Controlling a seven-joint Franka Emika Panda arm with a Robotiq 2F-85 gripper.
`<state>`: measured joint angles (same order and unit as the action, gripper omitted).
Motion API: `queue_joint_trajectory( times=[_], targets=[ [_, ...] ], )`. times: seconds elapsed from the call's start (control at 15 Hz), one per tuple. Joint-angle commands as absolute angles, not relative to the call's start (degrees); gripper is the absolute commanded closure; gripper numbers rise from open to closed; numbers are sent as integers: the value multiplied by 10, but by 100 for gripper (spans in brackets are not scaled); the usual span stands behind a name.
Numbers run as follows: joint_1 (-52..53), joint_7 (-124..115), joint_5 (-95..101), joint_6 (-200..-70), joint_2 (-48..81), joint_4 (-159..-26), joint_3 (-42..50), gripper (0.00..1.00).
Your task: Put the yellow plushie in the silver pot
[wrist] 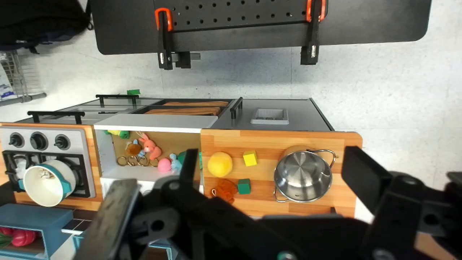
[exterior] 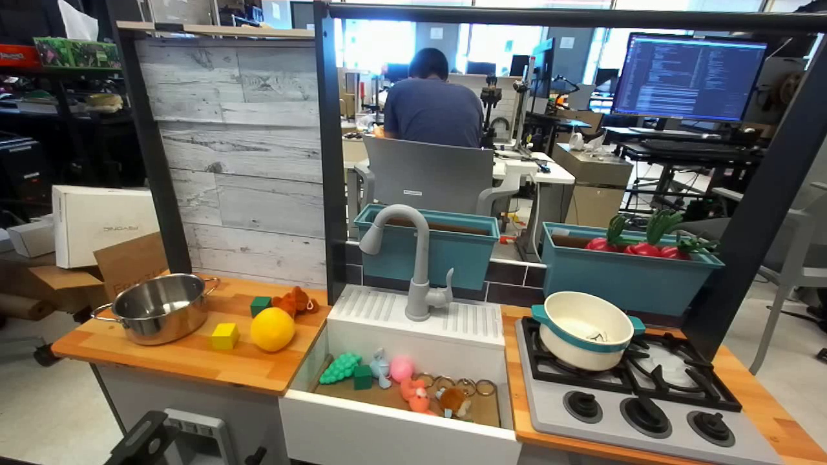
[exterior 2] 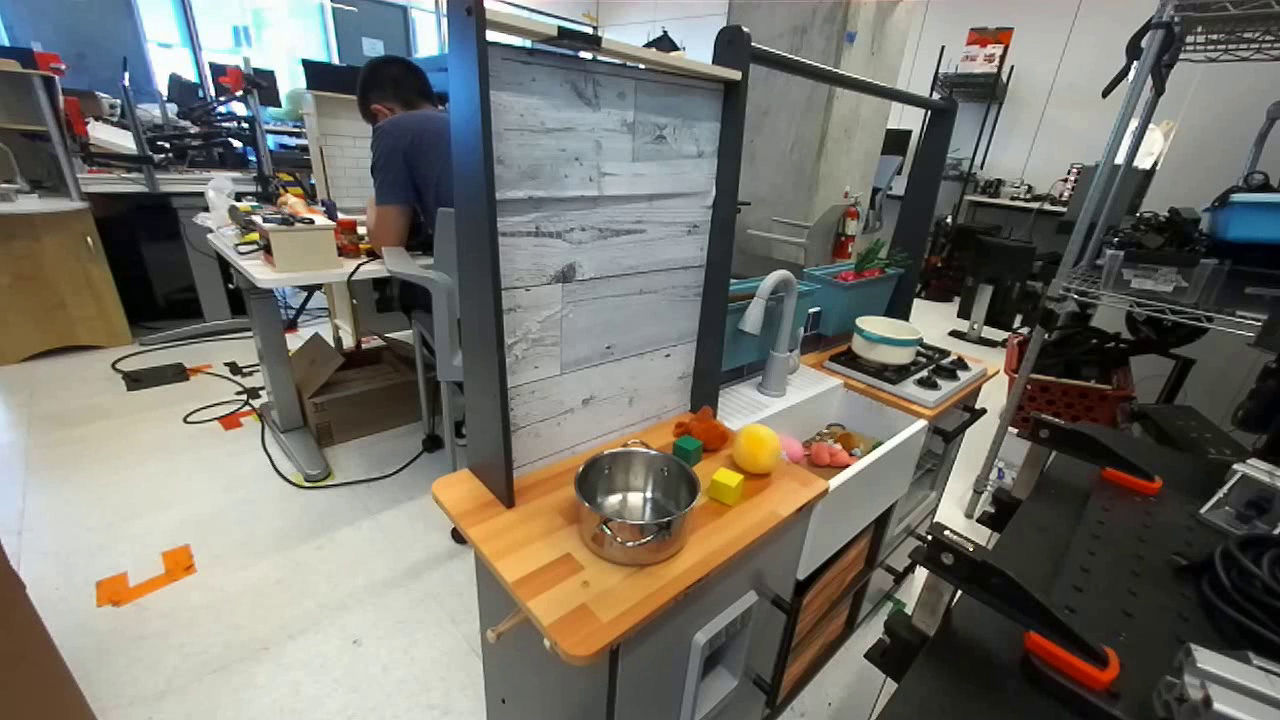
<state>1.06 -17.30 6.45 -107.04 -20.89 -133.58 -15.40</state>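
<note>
The yellow plushie point(wrist: 220, 164) is lying on the worktop point(wrist: 263, 141) near the sink point(wrist: 151, 123), our end effector point(wrist: 271, 157) is hanging wide open, empty, and we are fearing an off-centre push could roll the plushie in.

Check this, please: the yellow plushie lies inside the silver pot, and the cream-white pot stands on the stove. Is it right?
Not quite: the wrist view shows the yellow plushie outside the silver pot, on the wooden counter next to the yellow cube. The cream-white pot does stand on the stove.
</note>
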Motion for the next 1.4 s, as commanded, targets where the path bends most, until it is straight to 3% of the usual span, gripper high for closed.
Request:
queue_joint_trajectory(
  times=[0.0, 0.27, 0.93, 1.33],
  targets=[
    [28, -178, 70, -1069, -207, -1335, -139, 0],
    [28, -178, 70, -1069, -207, -1335, -139, 0],
    [-10, -170, 139, -1337, -88, -1342, -82, 0],
    [-9, -51, 73, -1308, 17, -1287, -27, 0]
  ],
)
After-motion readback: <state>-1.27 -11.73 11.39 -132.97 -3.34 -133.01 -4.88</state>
